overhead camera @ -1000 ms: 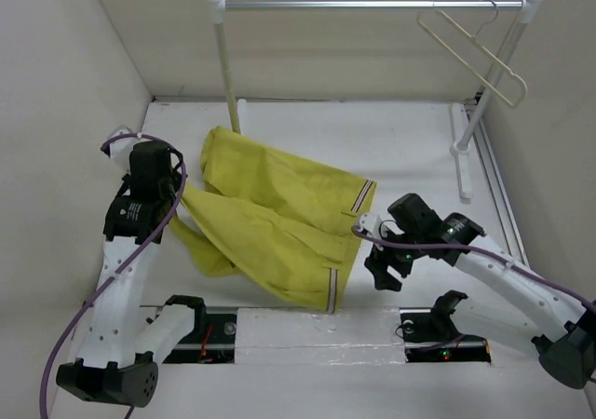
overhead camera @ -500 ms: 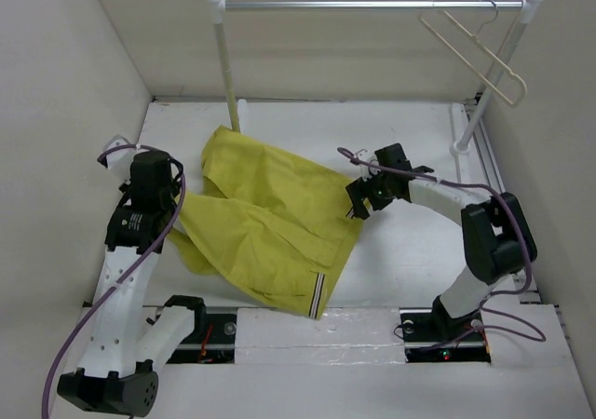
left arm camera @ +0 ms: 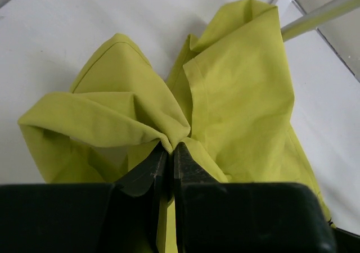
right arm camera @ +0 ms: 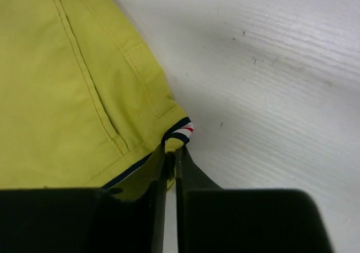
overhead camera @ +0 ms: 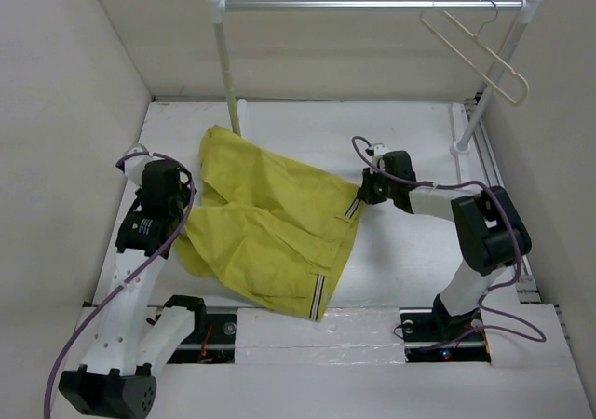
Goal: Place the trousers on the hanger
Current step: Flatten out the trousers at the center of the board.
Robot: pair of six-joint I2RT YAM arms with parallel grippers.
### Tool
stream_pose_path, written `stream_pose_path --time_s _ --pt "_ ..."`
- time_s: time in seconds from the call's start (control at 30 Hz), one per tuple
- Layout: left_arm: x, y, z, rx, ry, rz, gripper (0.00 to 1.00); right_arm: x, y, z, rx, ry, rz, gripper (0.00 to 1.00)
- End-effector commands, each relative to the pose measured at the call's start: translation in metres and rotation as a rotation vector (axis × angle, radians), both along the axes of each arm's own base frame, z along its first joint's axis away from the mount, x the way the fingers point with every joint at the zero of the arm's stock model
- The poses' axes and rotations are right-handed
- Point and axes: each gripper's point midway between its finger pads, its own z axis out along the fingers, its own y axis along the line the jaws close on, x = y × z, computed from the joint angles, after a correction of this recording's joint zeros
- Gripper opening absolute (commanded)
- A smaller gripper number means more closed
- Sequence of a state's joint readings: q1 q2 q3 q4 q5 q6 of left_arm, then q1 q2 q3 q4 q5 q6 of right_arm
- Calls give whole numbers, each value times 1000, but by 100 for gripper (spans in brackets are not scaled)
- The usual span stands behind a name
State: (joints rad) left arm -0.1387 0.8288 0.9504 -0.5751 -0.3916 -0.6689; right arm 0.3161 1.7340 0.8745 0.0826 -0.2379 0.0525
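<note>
The mustard-yellow trousers (overhead camera: 270, 219) lie spread on the white table between the two arms. My left gripper (overhead camera: 182, 216) is shut on a bunched fold of the trousers (left arm camera: 169, 126) at their left side, jaws pressed together on the cloth. My right gripper (overhead camera: 363, 194) is shut on a leg-hem corner of the trousers (right arm camera: 84, 90), right at the dark, white and red striped tab (right arm camera: 181, 130). The cream-white hanger (overhead camera: 475, 51) hangs by its hook from the rail at the back right, well away from both grippers.
A metal rail (overhead camera: 372, 5) on two white posts (overhead camera: 226, 65) spans the back; the left post stands just behind the trousers. The right post's foot (overhead camera: 463, 154) lies along the right wall. Walls close in the left and right sides.
My right arm swung from the near right up to the leg-hem corner and its jaws shut on it. The left gripper kept its hold and shifted slightly right and nearer; the cloth shifted with it.
</note>
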Motion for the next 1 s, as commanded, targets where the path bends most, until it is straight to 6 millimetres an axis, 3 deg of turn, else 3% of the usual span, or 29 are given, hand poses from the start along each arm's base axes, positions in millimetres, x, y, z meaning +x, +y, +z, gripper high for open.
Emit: stream_pose_path --time_s 0.0,0.03,0.07,0.1,0.13,0.17,0.2,0.23,0.3,0.37,0.4,0.43,0.47,0.5,0.57,0.6,0.63,0.67,0.7,0.73,0.77,0.8,0.83,0.87,0.9,0.93,0.97 --pt "5 -10 1 -8 -25 -57 0 -2 12 15 117 -55 -42 5" --pt "5 -13 1 -9 -29 -78 0 -7 6 18 97 -61 -49 1" --pt "6 -17 1 -7 -29 -100 0 -9 -16 18 41 -45 -112 0" --pt "7 -19 0 -1 -28 -120 0 -8 -29 45 16 -110 -132 0" --pt "8 -28 2 -10 -34 -162 0 -10 -43 55 -17 -126 -162 0" --pt "12 -39 5 -17 -57 -207 0 -17 -74 57 -84 -99 -240 0" --pt "13 -47 3 -23 -55 -245 0 -17 -92 70 -127 -128 -263 0" --pt "14 -59 5 -48 -64 -307 0 -18 -109 95 -141 -184 -303 0" --pt "17 -71 -2 -72 -58 -370 0 -22 -165 119 -257 -200 -425 0" --pt "16 -91 -2 -114 -77 -467 0 -22 -202 152 -330 -247 -523 0" --pt "15 -97 -10 -119 -59 -489 0 -23 -225 160 -368 -247 -577 0" --pt "9 -120 -20 -158 -49 -596 0 -16 -237 175 -391 -246 -614 40" --pt "2 -130 -32 -198 -26 -647 0 -16 -242 167 -405 -203 -618 70" --pt "2 -130 -32 -198 -25 -648 0 -16 -242 167 -405 -203 -618 70" --pt "-8 -152 -39 -248 -24 -743 0 -11 -218 168 -374 -195 -544 80" --pt "-15 -156 -54 -273 9 -754 0 -11 -198 166 -335 -204 -477 81" --pt "-21 -162 -58 -303 20 -785 0 -21 -182 149 -319 -173 -433 81" --pt "-25 -170 -61 -321 18 -821 0 -28 -151 143 -298 -181 -347 78" --pt "-30 -172 -72 -334 41 -834 0 -38 -134 147 -264 -209 -310 75" --pt "-33 -174 -74 -346 51 -851 0 -54 -118 126 -249 -179 -248 71" --pt "-36 -174 -76 -347 59 -858 0 -66 -83 122 -204 -193 -137 44" --pt "-36 -174 -77 -342 60 -862 0 -80 -59 119 -154 -192 -53 29" --pt "-35 -173 -76 -336 54 -859 0 -93 -38 120 -116 -206 30 20" --pt "-35 -173 -74 -332 52 -860 0 -112 -16 110 -82 -175 132 15" --pt "-32 -174 -69 -327 42 -864 4 -137 16 106 -63 -162 263 17" --pt "-30 -173 -66 -317 34 -864 4 -151 31 103 -53 -146 328 24" --pt "-27 -172 -62 -305 25 -857 1 -165 46 102 -43 -134 396 48"
